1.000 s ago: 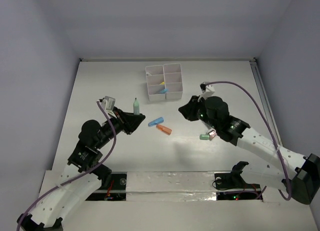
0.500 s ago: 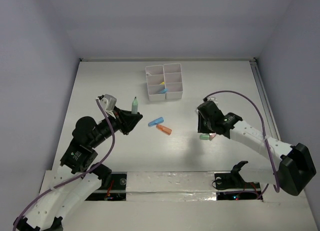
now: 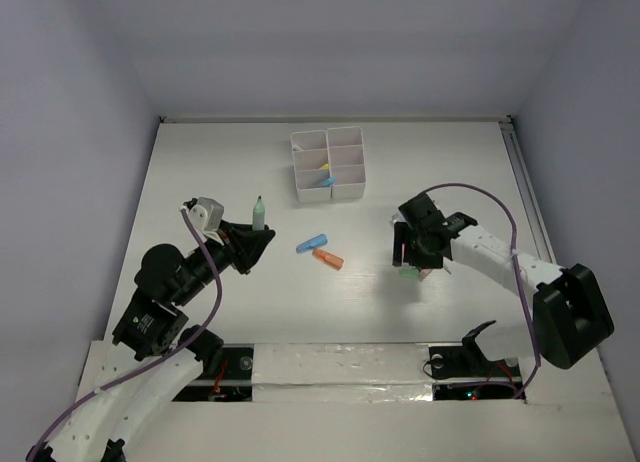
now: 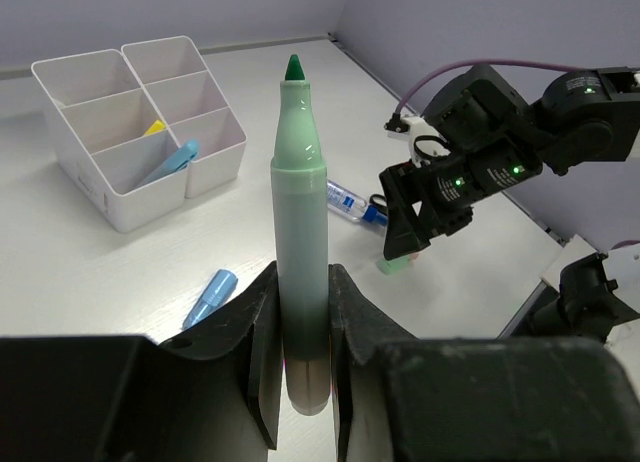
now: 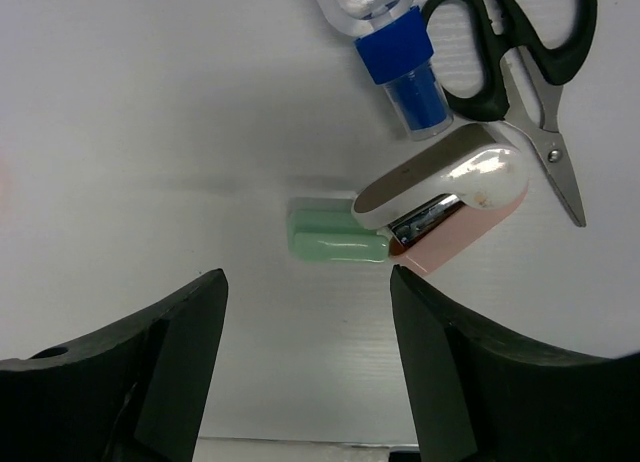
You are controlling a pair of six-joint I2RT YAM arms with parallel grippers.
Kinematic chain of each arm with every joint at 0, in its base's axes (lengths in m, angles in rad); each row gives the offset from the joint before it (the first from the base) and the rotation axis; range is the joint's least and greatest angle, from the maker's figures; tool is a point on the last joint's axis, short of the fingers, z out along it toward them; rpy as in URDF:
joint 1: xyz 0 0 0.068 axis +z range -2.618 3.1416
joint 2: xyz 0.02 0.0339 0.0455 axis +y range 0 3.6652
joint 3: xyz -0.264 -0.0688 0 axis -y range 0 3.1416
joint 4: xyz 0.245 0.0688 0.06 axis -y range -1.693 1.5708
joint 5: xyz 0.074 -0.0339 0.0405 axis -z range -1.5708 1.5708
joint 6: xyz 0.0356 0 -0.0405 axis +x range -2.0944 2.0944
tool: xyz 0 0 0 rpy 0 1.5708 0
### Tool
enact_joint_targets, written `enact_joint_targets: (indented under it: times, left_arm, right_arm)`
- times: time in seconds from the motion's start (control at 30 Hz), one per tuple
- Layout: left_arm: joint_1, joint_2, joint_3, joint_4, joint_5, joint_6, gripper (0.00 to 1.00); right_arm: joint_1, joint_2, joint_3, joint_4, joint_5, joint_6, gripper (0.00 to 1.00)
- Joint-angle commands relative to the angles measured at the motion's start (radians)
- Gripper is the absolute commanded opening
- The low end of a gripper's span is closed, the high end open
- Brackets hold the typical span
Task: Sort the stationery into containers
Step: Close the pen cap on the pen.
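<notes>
Step in hand: marker transport, cap pick. Left tool clenched on green marker, upright, well apart from organizer; next, carry over compartment, release. Right tool spread above green marker cap on worktop; next, descend, close.

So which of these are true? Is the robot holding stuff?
1. The left gripper holds a green marker standing upright. True.
2. The right gripper has grabbed the green marker cap. False: its fingers are open and apart from the cap, which lies on the table.
3. The white organizer has a blue marker in one compartment. True.
4. The scissors are inside the organizer. False: they lie on the table beside the blue-capped tube.
</notes>
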Motion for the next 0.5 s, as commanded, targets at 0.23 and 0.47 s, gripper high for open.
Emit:
enact_joint_targets:
  times: [0.23, 0.47]
  left_arm:
    - [-0.011, -0.019, 0.004, 0.019, -0.028, 0.020, 0.00]
    - [-0.011, -0.019, 0.001, 0.024, -0.021, 0.019, 0.00]
  right_arm:
    - [-0.005, 0.054, -0.029, 0.098, -0.066, -0.001, 0.76]
    - [-0.005, 0.065, -0.037, 0.090, -0.028, 0.007, 0.83]
